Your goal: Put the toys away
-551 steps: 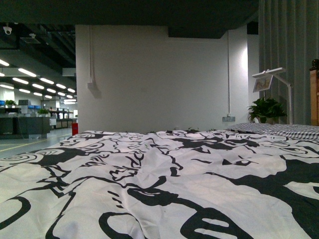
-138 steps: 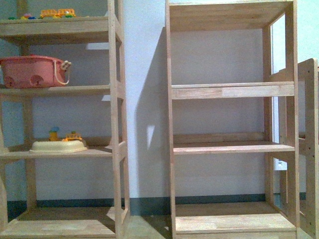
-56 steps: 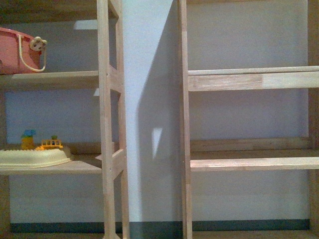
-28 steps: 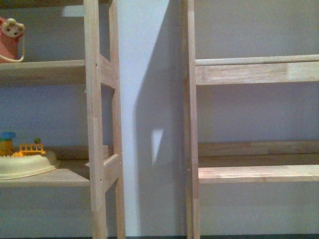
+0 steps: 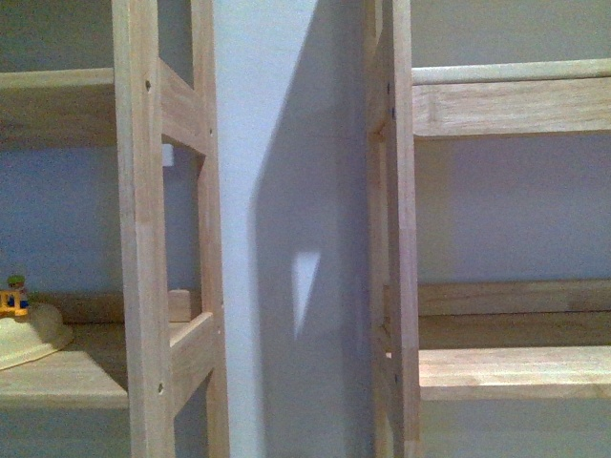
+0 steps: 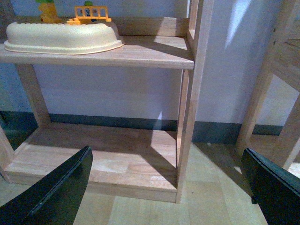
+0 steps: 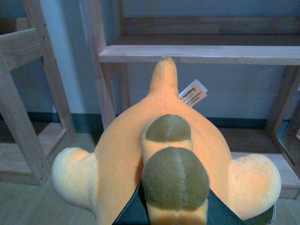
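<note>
The plush toy (image 7: 126,140) fills the right wrist view: orange-yellow, rounded, with pale stubby limbs, two olive-brown bumps and a white tag (image 7: 192,93). My right gripper (image 7: 174,213) is shut on it, and its black fingers (image 7: 131,211) show at the toy's near end. The toy hangs in front of a wooden shelf board (image 7: 211,54). My left gripper (image 6: 164,197) is open with nothing between its black fingers (image 6: 56,187); it hovers above the wooden floor, before the left shelf unit. Neither gripper shows in the front view.
Two wooden shelf units stand against a pale wall, the left one (image 5: 143,239) and the right one (image 5: 516,367), with a gap between them. A cream tray (image 6: 61,37) with small yellow toys sits on the left unit's shelf, also seen as the tray (image 5: 24,345).
The front view went from a patterned bed cover to the shelves, then drew closer. The pink basket is now out of view and the gap between the units looks larger.
</note>
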Motion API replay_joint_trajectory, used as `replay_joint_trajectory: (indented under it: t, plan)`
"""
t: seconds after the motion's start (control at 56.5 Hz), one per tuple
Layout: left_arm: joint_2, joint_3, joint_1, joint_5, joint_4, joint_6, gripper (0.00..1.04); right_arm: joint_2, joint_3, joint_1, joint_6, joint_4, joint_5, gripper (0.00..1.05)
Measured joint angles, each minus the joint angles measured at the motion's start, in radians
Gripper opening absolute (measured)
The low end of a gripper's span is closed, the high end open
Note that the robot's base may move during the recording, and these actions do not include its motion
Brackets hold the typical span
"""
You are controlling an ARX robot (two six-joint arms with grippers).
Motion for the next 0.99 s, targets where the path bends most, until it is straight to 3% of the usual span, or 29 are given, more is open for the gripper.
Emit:
replay_joint_trajectory:
  t: [0.372, 0.531, 0.726, 0.991]
  plan:
    - [0.002, 0.000, 0.000, 0.000, 0.000, 0.000, 0.98, 0.000, 0.000, 0.002, 0.003, 0.001, 0.007, 0.07]
    - [0.001, 0.000, 0.000, 0.000, 0.000, 0.000, 0.98, 0.007, 0.000, 0.032, 0.075, 0.056, 0.143, 0.07]
    - [0.001, 0.000, 0.000, 0.000, 0.000, 0.000, 0.98, 0.106, 0.035, 0.111, 0.029, 0.121, 0.262, 0.07]
    - [0.001, 0.000, 0.000, 0.000, 0.000, 0.000, 0.98, 0.374, 0.471, 0.278, -0.132, 0.185, 0.448, 0.07]
